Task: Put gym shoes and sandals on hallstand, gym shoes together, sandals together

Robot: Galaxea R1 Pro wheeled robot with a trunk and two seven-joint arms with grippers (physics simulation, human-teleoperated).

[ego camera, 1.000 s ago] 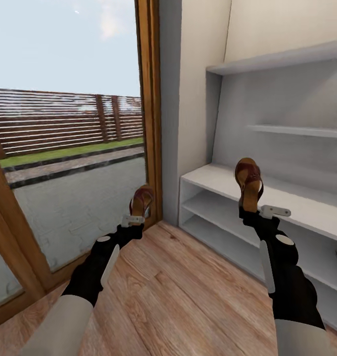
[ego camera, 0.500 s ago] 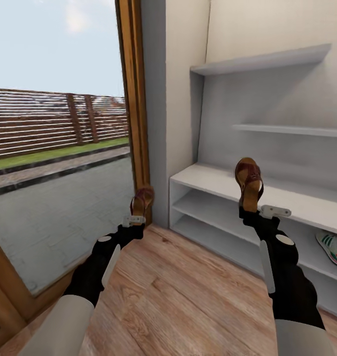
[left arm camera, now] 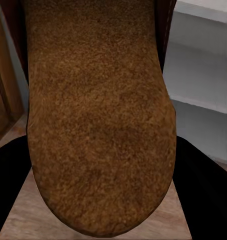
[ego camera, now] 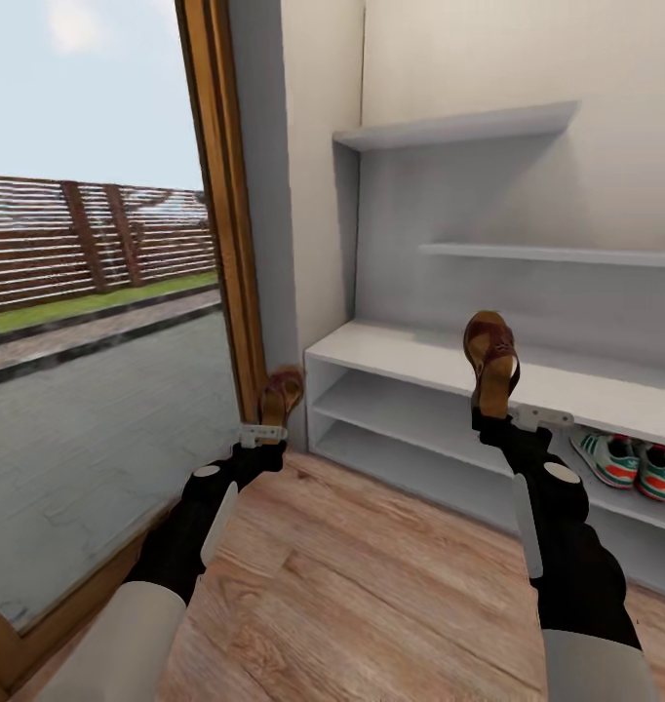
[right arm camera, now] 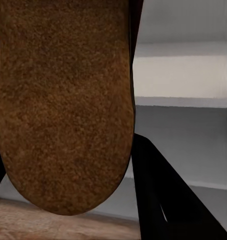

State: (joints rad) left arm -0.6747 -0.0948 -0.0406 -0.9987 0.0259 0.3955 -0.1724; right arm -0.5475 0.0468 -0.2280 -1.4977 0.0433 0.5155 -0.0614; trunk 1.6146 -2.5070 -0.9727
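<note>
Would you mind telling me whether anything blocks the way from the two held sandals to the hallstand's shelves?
Nothing visible does. The right tool holds one sandal before the hallstand; the left tool holds the other sandal beside it. The gym shoes occupy one shelf tier further along.

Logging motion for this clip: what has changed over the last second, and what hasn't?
The head camera swung right, so the hallstand slid left in the picture and both gym shoes on its shelf came into sight. Unchanged: the left gripper and right gripper each still hold a sandal upright, arms in the same pose.
</note>
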